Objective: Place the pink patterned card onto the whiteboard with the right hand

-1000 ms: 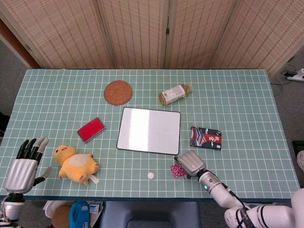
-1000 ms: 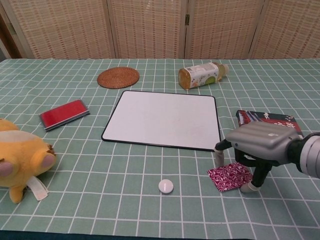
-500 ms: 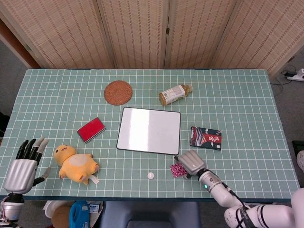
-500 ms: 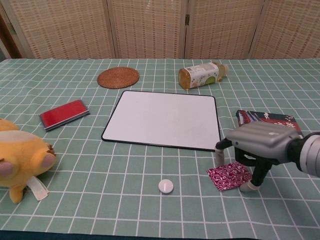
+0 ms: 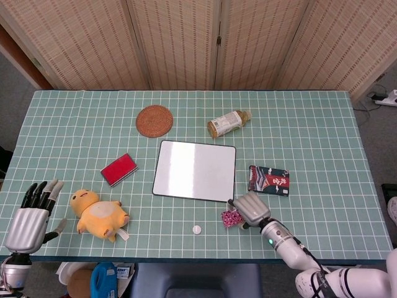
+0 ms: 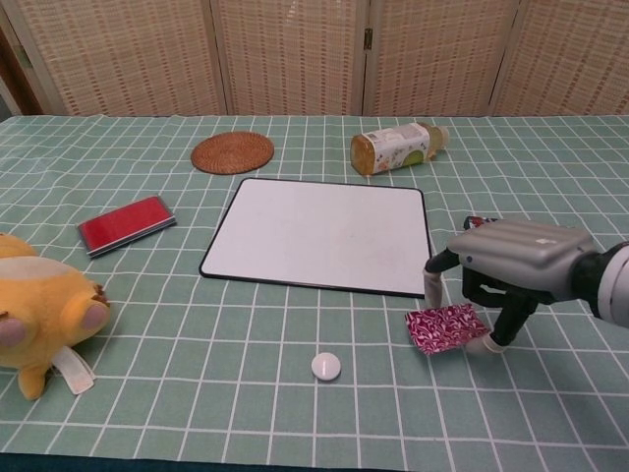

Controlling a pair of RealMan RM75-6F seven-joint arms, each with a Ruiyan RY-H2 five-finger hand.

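Observation:
The pink patterned card (image 6: 444, 326) (image 5: 230, 218) sits just off the table near the front edge, right of centre, tilted up. My right hand (image 6: 513, 262) (image 5: 250, 209) arches over it and grips it across its width between thumb and fingers. The whiteboard (image 6: 321, 234) (image 5: 195, 170) lies flat in the middle of the table, its near right corner a short way behind and left of the card. My left hand (image 5: 30, 217) hangs by the table's front left corner, fingers apart, holding nothing; the chest view does not show it.
A small white disc (image 6: 325, 367) lies left of the card. A dark packet (image 5: 269, 180) is behind the right hand. A bottle (image 5: 228, 123) on its side and a woven coaster (image 5: 154, 120) lie beyond the whiteboard. A red case (image 5: 119, 169) and yellow plush (image 5: 99, 214) sit left.
The right hand has shifted slightly up and toward the whiteboard, and the card has come up with it. The left hand has barely moved.

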